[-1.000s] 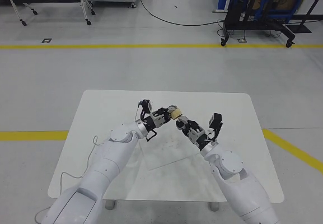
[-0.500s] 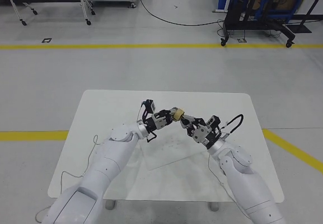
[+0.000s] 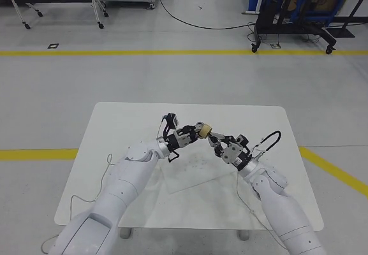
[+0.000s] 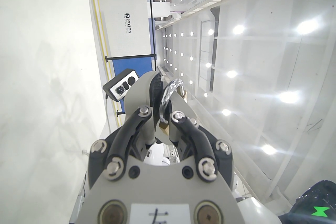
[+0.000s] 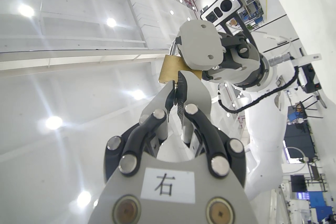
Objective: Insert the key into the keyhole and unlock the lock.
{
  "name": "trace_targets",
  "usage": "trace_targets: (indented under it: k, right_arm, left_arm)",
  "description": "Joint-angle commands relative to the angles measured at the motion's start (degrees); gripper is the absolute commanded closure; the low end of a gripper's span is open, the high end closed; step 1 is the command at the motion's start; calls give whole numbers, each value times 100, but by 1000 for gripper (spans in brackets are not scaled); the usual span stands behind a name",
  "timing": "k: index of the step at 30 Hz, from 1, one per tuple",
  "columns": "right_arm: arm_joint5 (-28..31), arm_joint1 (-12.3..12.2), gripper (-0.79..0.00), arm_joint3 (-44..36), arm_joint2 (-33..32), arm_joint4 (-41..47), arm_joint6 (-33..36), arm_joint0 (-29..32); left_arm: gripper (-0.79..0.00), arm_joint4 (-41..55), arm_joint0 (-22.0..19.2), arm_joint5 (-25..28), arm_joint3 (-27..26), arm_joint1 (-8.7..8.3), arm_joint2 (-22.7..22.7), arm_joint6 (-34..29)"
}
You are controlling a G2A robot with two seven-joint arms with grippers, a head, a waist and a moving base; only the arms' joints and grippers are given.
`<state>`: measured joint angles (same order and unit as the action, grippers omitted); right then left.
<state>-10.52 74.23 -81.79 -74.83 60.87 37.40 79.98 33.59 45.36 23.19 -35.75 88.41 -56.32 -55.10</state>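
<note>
Over the bench (image 3: 126,121), clear of every edge, the left fingers (image 4: 139,93) clamp a brass lock (image 5: 170,67), silver shackle (image 4: 168,95) showing. The right fingers (image 5: 199,93) pinch the key (image 5: 171,97) against it.

Lock (image 5: 172,67): brass body, yellow metal with a satin sheen.
Shackle (image 4: 169,92): bright steel, polished, with mirror-like glints.
Key (image 5: 172,89): thin dark sliver between the pads; finish cannot be told.
Left gripper (image 4: 164,93): pale grey moulded plastic fingers, matt; black glossy link arms; bright metal screw heads.
Right gripper (image 5: 179,83): the same make-up, with matt grey plastic shells, rough finely textured black pads (image 5: 181,101) and shiny metal fasteners; white paper label on the base.
Table (image 3: 120,121): white top, smooth, low sheen.
</note>
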Motion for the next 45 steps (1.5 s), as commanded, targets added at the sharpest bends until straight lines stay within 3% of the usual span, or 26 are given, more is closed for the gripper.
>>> trace_targets:
  k: [1, 7, 18, 19, 22, 23, 24, 28, 29, 30, 33, 37, 41, 45]
  right_arm:
    - [-92, 1, 0, 39, -5, 160, 116, -4]
    - [-400, 7, 0, 216, -3, 542, 385, -70]
    - [-205, -17, 0, 119, 7, 148, 289, -83]
    - [-174, -21, -212, 86, 22, 52, 268, -77]
    - [-41, -39, -459, 2, 25, -248, 184, -60]
    - [-14, -43, -453, -29, 25, -319, 145, -46]
    - [0, -49, -376, -67, 23, -391, 119, -34]
    - [158, -90, -391, -272, -12, -885, 22, 51]
    - [183, -102, -462, -320, -34, -989, 8, 78]
    - [245, -117, -483, -376, -72, -1156, -57, 102]
    - [529, -173, -496, -631, -264, -1720, -302, 239]
    - [1156, -255, -785, -1255, -702, -2701, -1024, 639]
    - [1902, -296, -785, -1967, -1062, -3396, -1552, 1231]
    - [1902, -296, -785, -1967, -1062, -3396, -1552, 1231]
  left_arm:
    - [0, -18, -4, 66, 9, -8, -30, 41]
    - [0, -11, 52, 292, -84, -47, -158, 79]
    - [0, -31, 137, 342, -273, -121, -349, 79]
    - [0, -5, 157, 338, -305, -127, -369, 65]
    - [0, -13, 211, 317, -426, -137, -383, 46]
    - [0, -68, 221, 343, -463, -142, -381, 66]
    - [0, -139, 229, 376, -488, -151, -384, 110]
    - [0, -175, 245, 341, -488, -193, -494, 246]
    - [0, -160, 240, 317, -484, -207, -534, 257]
    - [0, -154, 237, 307, -490, -221, -573, 261]
    - [0, -576, 225, 485, -547, -285, -623, 480]
    - [0, -1772, 284, 545, -765, -329, -371, 946]
    - [0, -2792, 256, 33, -866, -354, -61, 1028]
    - [0, -3455, 190, -363, -917, -391, 151, 748]
